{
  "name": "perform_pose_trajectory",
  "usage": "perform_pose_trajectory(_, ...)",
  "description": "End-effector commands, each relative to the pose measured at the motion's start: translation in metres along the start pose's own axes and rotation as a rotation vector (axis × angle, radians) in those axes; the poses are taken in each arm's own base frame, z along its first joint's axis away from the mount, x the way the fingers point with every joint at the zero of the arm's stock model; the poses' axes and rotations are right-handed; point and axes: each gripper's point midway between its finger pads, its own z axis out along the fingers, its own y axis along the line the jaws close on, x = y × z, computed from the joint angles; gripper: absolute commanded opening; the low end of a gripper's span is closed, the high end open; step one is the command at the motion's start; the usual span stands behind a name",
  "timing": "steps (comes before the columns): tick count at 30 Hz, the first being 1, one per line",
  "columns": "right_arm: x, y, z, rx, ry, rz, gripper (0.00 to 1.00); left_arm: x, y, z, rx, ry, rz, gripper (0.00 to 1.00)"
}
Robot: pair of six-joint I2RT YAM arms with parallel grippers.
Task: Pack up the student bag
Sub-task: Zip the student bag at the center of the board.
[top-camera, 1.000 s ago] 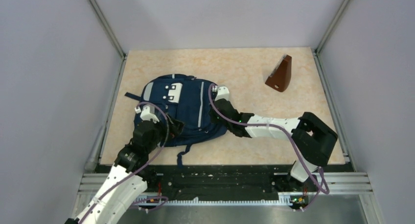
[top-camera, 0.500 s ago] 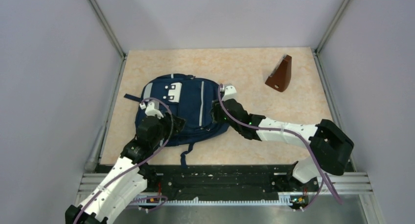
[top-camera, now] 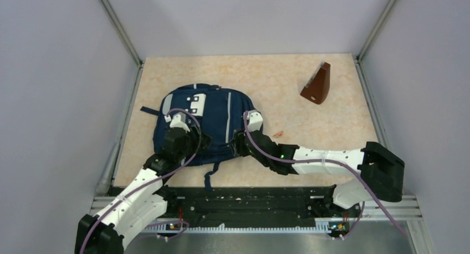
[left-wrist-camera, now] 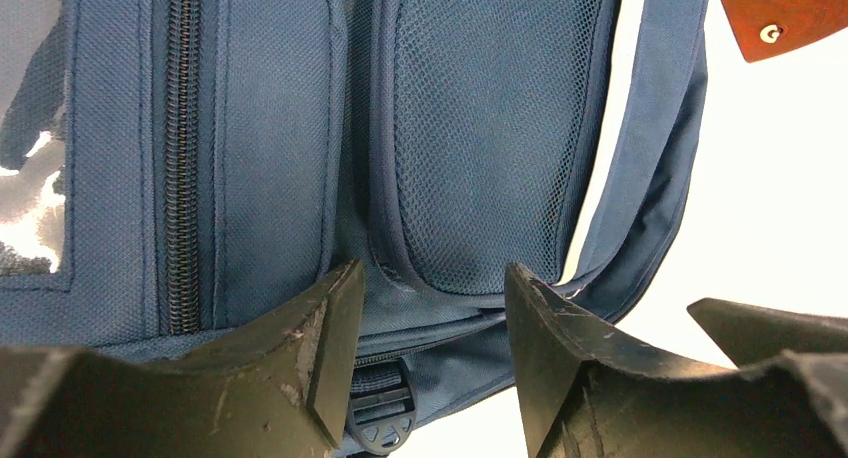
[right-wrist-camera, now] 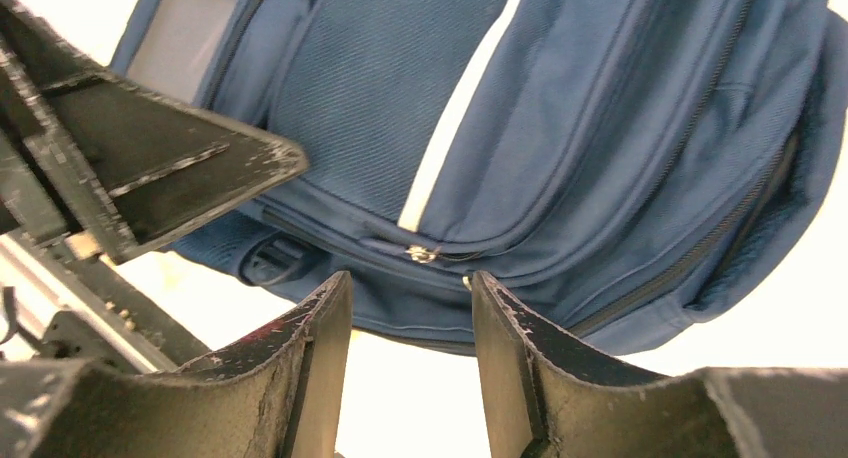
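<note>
The student bag (top-camera: 213,118), navy blue with pale stripes and white patches, lies flat on the table's left half. My left gripper (top-camera: 192,141) is over the middle of its near part. In the left wrist view its jaws (left-wrist-camera: 430,278) stand apart, astride the bag's lower edge (left-wrist-camera: 470,158) by a mesh side pocket and a black buckle (left-wrist-camera: 380,413). My right gripper (top-camera: 239,145) sits at the bag's near right edge. It is open with nothing between its fingers (right-wrist-camera: 410,283), and a metal zipper pull (right-wrist-camera: 420,253) lies just ahead of the tips on the bag (right-wrist-camera: 600,128).
A brown wooden wedge (top-camera: 317,85) stands at the back right, also visible as the wedge (left-wrist-camera: 790,13) in the left wrist view. A small orange bit (top-camera: 277,134) lies on the table right of the bag. A dark strap (top-camera: 208,176) trails toward the near edge.
My right gripper has opened and slid down to the bag's near right edge. My left gripper has moved slightly forward and right and lowered over the middle of the bag's near part, and its jaws have narrowed.
</note>
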Motion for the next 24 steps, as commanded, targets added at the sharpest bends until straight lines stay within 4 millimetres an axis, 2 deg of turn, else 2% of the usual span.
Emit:
perform_pose_trajectory(1,-0.007,0.027,0.002,-0.047,-0.040,0.056,0.45,-0.026,-0.019,0.001,0.056,-0.087,-0.006,0.57)
perform_pose_trajectory(5,0.006,0.038,0.014,-0.033,-0.006,0.065,0.45,-0.029,-0.020,0.002,0.066,-0.112,-0.011,0.52)
perform_pose_trajectory(11,0.029,0.037,0.034,0.044,0.047,0.068,0.46,-0.030,-0.019,0.007,0.063,-0.120,-0.014,0.43)
perform_pose_trajectory(14,0.037,0.033,0.043,0.093,0.066,0.070,0.48,-0.032,-0.022,0.009,0.078,-0.130,-0.017,0.34)
perform_pose_trajectory(17,0.035,0.030,0.050,0.148,0.057,0.086,0.50,-0.032,-0.024,0.009,0.087,-0.130,-0.017,0.25)
perform_pose_trajectory(24,0.044,0.006,0.056,0.309,0.057,0.081,0.56,-0.029,-0.026,0.011,0.107,-0.122,-0.017,0.00)
